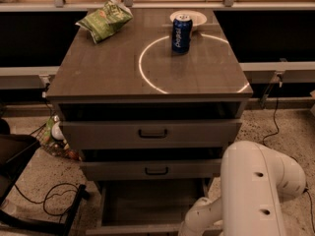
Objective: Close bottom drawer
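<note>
The bottom drawer [150, 200] is pulled far out at the foot of the grey cabinet. Its long plain tray shows, and its front panel [133, 228] lies at the frame's lower edge; its handle does not show. Above it are the middle drawer front [156, 170] and the top drawer front [151, 132], both standing slightly out. My white arm [256, 191] fills the lower right, and its lower link [199, 219] reaches down beside the open drawer's right front corner. The gripper is out of view, below the bottom edge.
On the cabinet top [113, 77] stand a blue can [181, 34], a white plate [188, 17] and a green chip bag [104, 19]. Cables [54, 200] and a dark object [15, 156] lie on the floor at left. A cord [274, 117] hangs at right.
</note>
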### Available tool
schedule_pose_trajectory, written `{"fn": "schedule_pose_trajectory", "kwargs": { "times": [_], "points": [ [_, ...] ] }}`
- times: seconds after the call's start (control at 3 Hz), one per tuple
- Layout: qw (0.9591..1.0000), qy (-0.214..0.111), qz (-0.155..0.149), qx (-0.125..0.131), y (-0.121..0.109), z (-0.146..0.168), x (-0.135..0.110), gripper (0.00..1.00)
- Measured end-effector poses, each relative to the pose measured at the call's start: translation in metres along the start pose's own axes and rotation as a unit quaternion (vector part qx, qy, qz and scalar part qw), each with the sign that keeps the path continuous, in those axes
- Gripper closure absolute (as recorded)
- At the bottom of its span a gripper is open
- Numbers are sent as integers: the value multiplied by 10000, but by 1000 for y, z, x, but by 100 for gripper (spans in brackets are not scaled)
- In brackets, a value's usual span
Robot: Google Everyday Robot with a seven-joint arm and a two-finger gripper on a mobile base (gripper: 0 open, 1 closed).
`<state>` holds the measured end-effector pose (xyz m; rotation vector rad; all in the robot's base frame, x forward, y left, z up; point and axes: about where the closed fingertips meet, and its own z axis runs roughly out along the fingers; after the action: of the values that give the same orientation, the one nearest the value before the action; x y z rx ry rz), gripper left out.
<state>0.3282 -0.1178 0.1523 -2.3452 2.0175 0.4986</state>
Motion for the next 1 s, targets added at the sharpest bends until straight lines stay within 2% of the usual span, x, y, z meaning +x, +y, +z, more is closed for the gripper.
{"fn": "schedule_pose_trajectory", "kwargs": {
  "times": [0.33,0.67,1.0],
  "points": [
    [10000,0,0,1,0,0,0,100],
    [9989,101,-169,415,-51,-16,-11,100],
    [9978,144,-236,597,-72,-20,-17,100]
  ]
}}
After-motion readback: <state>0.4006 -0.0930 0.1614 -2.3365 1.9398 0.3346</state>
